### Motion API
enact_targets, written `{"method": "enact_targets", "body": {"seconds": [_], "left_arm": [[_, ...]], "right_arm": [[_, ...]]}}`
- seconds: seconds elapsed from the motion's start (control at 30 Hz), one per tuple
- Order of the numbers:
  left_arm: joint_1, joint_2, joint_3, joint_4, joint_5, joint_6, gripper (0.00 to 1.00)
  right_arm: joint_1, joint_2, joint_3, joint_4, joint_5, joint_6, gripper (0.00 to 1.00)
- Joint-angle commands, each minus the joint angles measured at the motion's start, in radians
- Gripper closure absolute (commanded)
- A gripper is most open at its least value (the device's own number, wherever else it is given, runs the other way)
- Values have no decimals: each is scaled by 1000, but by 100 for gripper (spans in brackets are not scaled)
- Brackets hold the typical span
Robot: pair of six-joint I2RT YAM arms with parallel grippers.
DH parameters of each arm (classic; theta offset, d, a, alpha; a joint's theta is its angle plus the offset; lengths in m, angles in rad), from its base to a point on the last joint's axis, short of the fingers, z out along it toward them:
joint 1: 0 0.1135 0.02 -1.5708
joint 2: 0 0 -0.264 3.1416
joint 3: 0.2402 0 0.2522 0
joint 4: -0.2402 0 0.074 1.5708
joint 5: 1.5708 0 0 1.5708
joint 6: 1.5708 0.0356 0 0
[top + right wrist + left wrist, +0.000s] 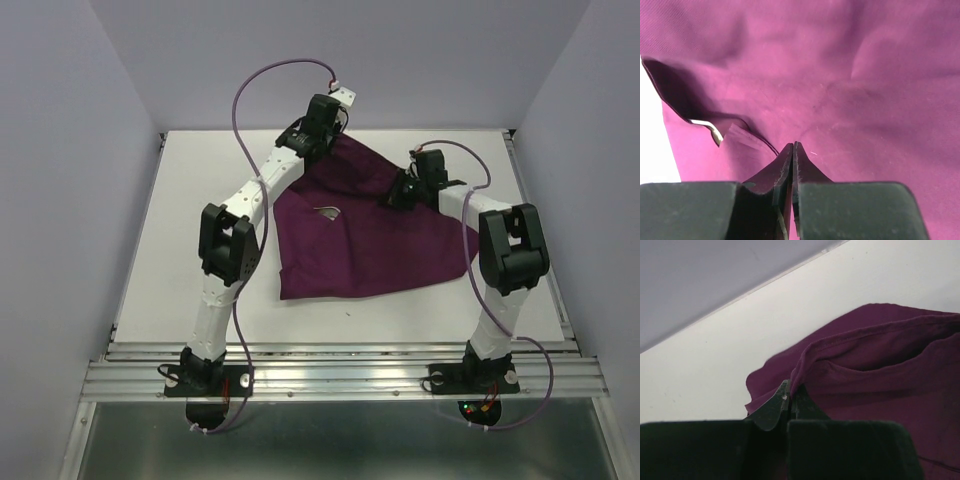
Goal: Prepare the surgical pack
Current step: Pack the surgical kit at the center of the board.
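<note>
Two white-and-black robot arms reach across a white tabletop [170,260] to a large plum-purple cloth [380,250] lying folded near its middle and far side. The left arm [240,215] stretches long and nearly straight from its base at the near edge, slanting rightward to the cloth's far tip, its wrist bent down over the fabric. The right arm [505,250] rises to a high, sharply bent elbow, then doubles back leftward and low over the cloth's right-hand fold.

The left end effector [788,392] is closed tight, its fingertips nipping the hemmed edge of the plum-purple cloth, which lifts in a raised fold there. The right end effector [793,146] is also closed, tips pressed to the fabric; whether any cloth is caught between them cannot be told.

The folded cloth forms a rough triangle. It narrows to a point toward the far edge of the tabletop, under the left wrist. Its broadest edge lies along the near side, running left to right. A small shiny steel tray [710,128] shows only as a sliver of rim in a gap between the folds, left of centre.
</note>
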Motion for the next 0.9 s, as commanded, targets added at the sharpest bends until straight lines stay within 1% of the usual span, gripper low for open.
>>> {"method": "enact_targets", "body": {"seconds": [0.0, 0.1, 0.3, 0.4, 0.43, 0.63, 0.87], "left_arm": [[-11, -32, 39, 47, 27, -5, 100], [-11, -51, 20, 49, 53, -3, 100], [-13, -108, -29, 30, 114, -31, 100], [-22, -164, -85, 23, 154, -54, 100], [-31, -181, -127, 26, 165, -66, 100], [-83, -304, -259, 33, 170, -109, 100], [-155, -414, -381, 37, 174, -135, 100]], "right_arm": [[1, 20, 13, 59, -46, 5, 96], [1, 77, 68, 70, -63, 32, 96], [1, 221, 232, 79, -41, 109, 96], [1, 267, 289, 82, 7, 137, 97], [1, 284, 300, 82, 19, 146, 97], [-8, 321, 367, 81, 59, 157, 97], [-37, 322, 378, 79, 73, 155, 96]]}}
